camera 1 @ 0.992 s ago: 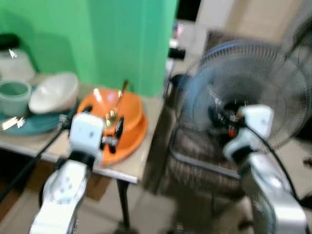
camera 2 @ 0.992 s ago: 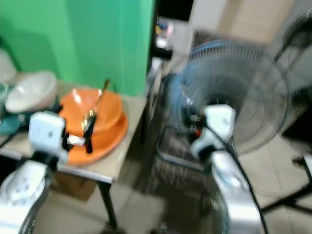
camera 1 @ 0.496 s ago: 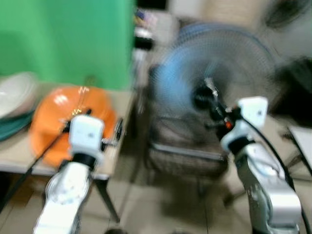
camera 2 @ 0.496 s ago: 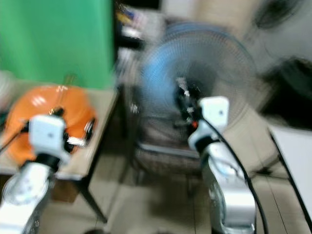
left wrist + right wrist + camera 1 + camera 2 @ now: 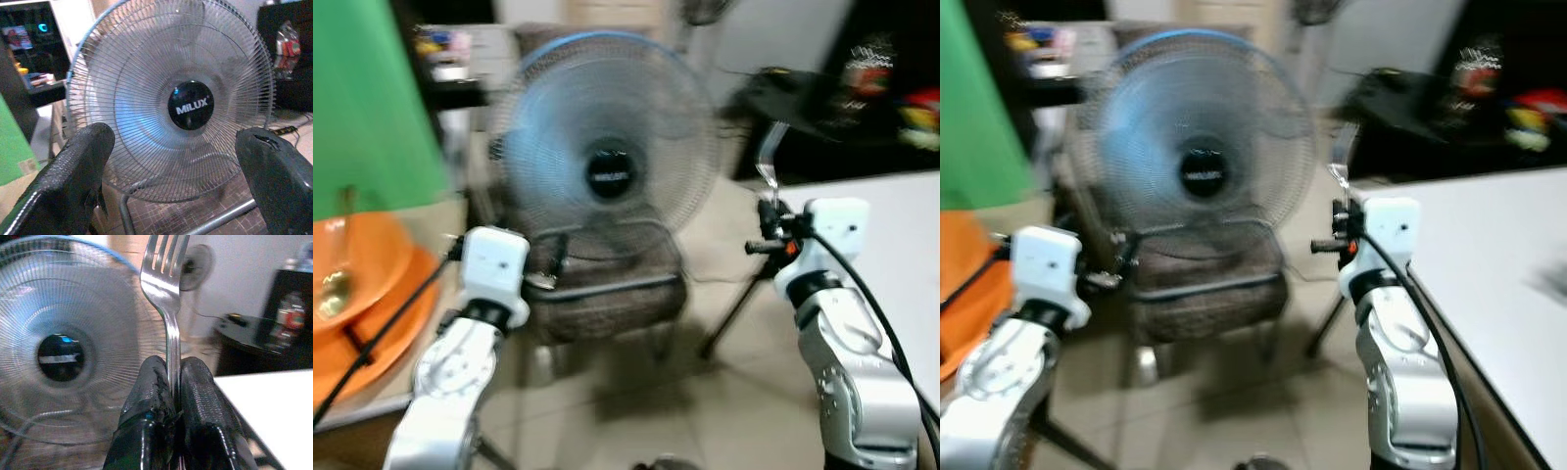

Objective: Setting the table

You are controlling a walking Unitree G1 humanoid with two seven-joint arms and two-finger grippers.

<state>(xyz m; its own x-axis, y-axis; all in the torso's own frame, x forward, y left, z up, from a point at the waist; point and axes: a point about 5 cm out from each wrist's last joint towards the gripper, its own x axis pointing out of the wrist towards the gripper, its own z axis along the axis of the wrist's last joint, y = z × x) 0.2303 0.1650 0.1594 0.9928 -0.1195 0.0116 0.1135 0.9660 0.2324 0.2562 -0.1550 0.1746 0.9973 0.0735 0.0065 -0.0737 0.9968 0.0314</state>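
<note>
Gripping a silver fork (image 5: 167, 293) upright, the right end effector (image 5: 172, 396) has its two black fingers (image 5: 146, 401) pressed tight against the handle, tines pointing up, and it is raised over open floor just beside the edge of a white worktop (image 5: 901, 235) on the robot's right. Over on the left, the left end effector (image 5: 171, 176) is spread wide with nothing between its fingers (image 5: 73, 171), held up in front of a big pedestal fan (image 5: 607, 162) with a blue-rimmed wire cage and a black hub. That fan stands over the seat of a brown chair (image 5: 607, 294) with a metal frame, and both sit between the two arms in the head views. At the far left edge there's an orange bowl (image 5: 347, 264) sitting on an orange plate (image 5: 372, 338), and inside the bowl rests a gold-coloured spoon (image 5: 335, 284), its handle leaning up against the rim; these stand on a pale worktop (image 5: 382, 401) in front of a green panel (image 5: 367, 108). A black cable (image 5: 382, 343) from the left arm crosses over the orange plate. The head views are blurred, so the dark clutter (image 5: 881, 88) behind the white worktop cannot be made out.
</note>
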